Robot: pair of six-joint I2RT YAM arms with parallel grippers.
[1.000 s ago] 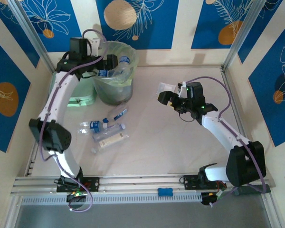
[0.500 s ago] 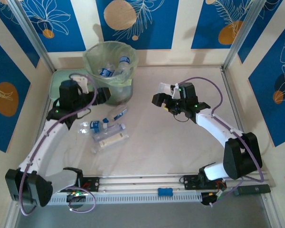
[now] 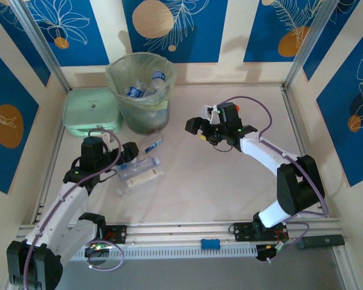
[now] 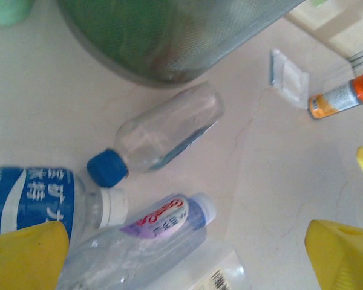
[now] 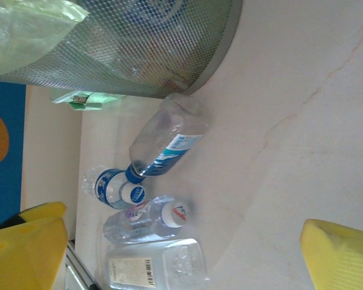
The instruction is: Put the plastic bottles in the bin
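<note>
Grey-green mesh bin (image 3: 146, 118) with a pale green liner (image 3: 118, 75) stands at the back left of the worktop (image 3: 230, 193). Several bottles (image 3: 138, 92) lie inside it, blue labels showing. A mint box (image 3: 91, 112) sits just left of the bin.

Left fingers (image 4: 28, 256) are spread wide and grasp nothing, low over the loose cluster in front of the bin. On my left wrist feed:
- A clear bottle (image 4: 163, 132) with a blue cap lies on its side, base just beside the bin's foot, cap end pointing away from it.
- A blue-labelled bottle (image 4: 45, 202) with a white cap lies close by one finger.
- A purple-labelled bottle (image 4: 142, 238) lies between the fingers, beside a flat clear container (image 4: 215, 278). I cannot tell whether the two touch.

An orange-capped jar (image 4: 340, 98) lies well apart from the cluster, on bare worktop.

Right fingers (image 5: 342, 254) are also released and empty, out over mid-worktop to the right of the bin. They face the bin and the same cluster, well apart from both.
</note>
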